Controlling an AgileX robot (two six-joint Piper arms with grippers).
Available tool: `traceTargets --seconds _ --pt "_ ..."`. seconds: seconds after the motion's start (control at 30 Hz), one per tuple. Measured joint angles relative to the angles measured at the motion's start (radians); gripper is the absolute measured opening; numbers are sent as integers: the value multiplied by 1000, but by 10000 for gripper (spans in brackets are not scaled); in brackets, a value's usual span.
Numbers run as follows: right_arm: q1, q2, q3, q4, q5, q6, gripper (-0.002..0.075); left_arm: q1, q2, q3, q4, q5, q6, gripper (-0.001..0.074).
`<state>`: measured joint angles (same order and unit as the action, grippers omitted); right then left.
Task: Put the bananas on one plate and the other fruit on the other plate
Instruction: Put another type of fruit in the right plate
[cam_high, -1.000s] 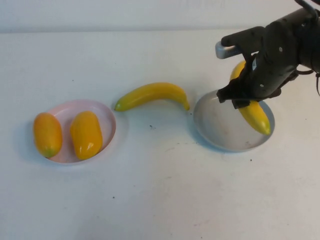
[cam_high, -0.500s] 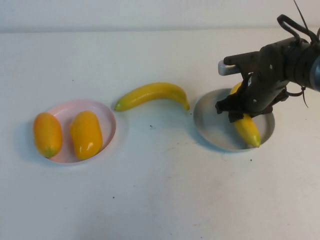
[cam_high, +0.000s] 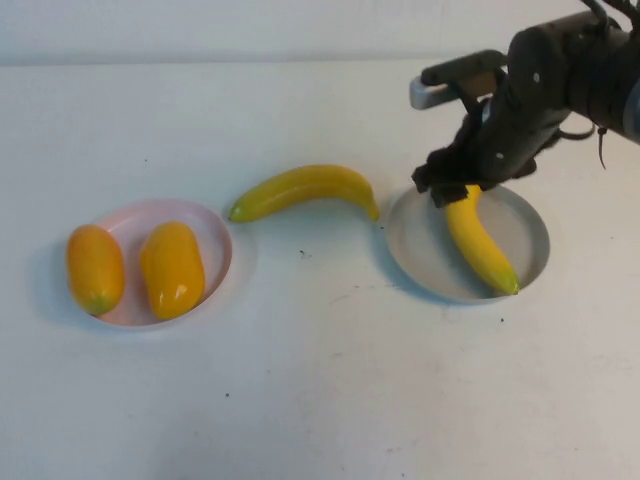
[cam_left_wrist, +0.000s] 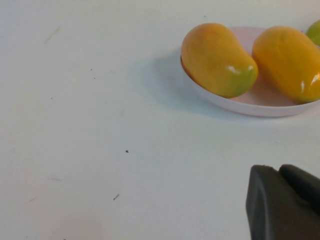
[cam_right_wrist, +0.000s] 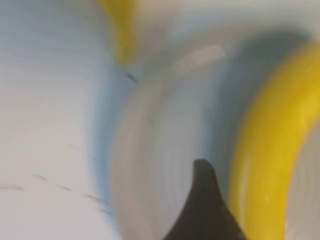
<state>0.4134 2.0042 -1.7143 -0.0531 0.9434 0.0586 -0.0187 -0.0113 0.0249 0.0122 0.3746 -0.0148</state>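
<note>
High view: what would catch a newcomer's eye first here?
The black right gripper hangs over the far edge of the grey plate, where one banana lies. A second banana sits on the table between that plate and the pink plate, which holds two orange-yellow fruits. The left gripper shows only in its wrist view, near the pink plate.

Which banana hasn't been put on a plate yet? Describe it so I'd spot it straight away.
Find the grey plate under the right gripper; the left gripper is parked near the pink plate. The loose banana lies on the bare table between the plates, unlike the banana inside the grey one.
</note>
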Motion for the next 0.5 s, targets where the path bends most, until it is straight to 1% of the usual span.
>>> traceTargets --seconds 0.1,0.17,0.37,0.47,0.5 --pt "23 -2 -69 70 -37 -185 435 0 0 0 0 0 0 1" --pt "30 5 -108 154 -66 -350 435 0 0 0 0 0 0 1" --pt "33 79 -189 406 -100 -941 436 0 0 0 0 0 0 1" --pt "33 123 -207 482 -114 -1143 436 0 0 0 0 0 0 1" --pt "33 135 -213 497 -120 -1184 436 0 0 0 0 0 0 1"
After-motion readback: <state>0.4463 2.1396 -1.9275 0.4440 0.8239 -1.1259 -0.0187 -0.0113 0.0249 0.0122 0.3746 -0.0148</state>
